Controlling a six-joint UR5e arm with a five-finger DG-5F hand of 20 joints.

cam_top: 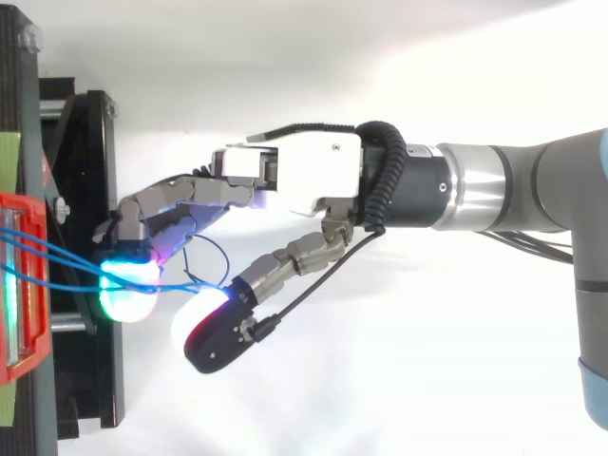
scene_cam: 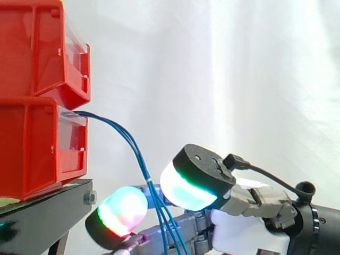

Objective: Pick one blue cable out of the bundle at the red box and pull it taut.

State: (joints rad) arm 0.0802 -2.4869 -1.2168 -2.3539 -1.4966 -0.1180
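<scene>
Nearest the lens in the side view, two thick glowing fingertips [scene_cam: 187, 187] of the hand [scene_cam: 241, 234], set apart with an open gap between them, clamped on nothing. Through that gap, the blue cables [scene_cam: 130, 139]: out of the mouth of the lower red box [scene_cam: 32, 154], arching rightward, then dropping steeply as a close bundle between the pads, hard by the larger one and on down past the palm. Long axis there near upright, tilted away from the box. From above, the same strands running from the box at the left edge across the green-cyan pad toward the thumb, with a small slack loop just beside them. Box and cable roots to the left of the hand, over the black stand [cam_top: 90, 152]; arm [cam_top: 513, 185] in level from the right, fingers bent at mid-length and stretched toward the box, thumb swung out below. Judged as the singling-out step: several strands in the gap together, none isolated. Next move probably a pinch on one strand, then a draw rightward, away from the box. Risk of catching more than one.
</scene>
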